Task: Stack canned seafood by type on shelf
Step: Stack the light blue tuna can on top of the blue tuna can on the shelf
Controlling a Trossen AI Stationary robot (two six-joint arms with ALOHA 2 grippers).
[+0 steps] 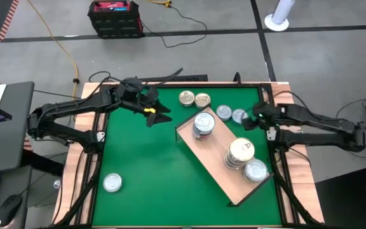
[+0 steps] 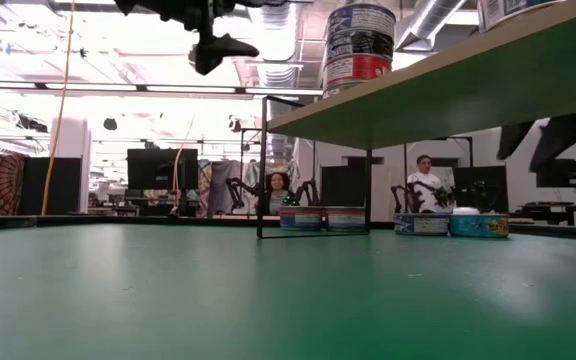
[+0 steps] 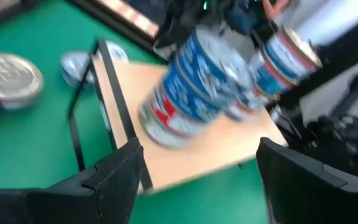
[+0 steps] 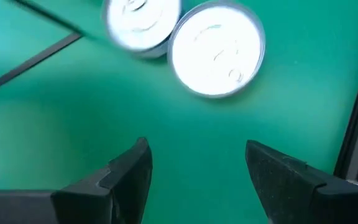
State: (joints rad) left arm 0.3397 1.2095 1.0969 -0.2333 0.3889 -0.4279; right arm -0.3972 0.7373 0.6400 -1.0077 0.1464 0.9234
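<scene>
On the green tabletop (image 1: 151,172), seen from above and going left to right, a lone silver tin (image 1: 112,183) lies at about 7 o'clock, well apart from everything else. Above it, at about 10 o'clock, the left hand (image 1: 152,109) hangs over bare green with its two dark fingers (image 3: 114,177) spread and nothing between them; its wrist view looks across at the blue-labelled stacks. Next, at about 12 o'clock, two gold-lidded tins (image 1: 194,99) sit side by side, touching or nearly so, just off the far corner of the shelf (image 1: 216,166). The shelf is a light-wood board lying at a slant from the middle toward 4 o'clock, and the low view shows it raised on thin black legs with green tabletop beneath. On its upper end stands a stack of blue-labelled tins (image 1: 203,124); farther along, toward 4 o'clock, stands a second stack with a pale gold lid (image 1: 240,152), and just beside that, at the board's lower end, a single silver-lidded tin (image 1: 256,170). Between the shelf's upper edge and the right rim, at about 1 o'clock, two silver tins (image 1: 232,114) rest on the green, close together. The right hand (image 1: 253,119) hovers just beside those two, fingers (image 4: 126,171) spread and holding nothing; its wrist view looks straight down on the pair of bright lids.
</scene>
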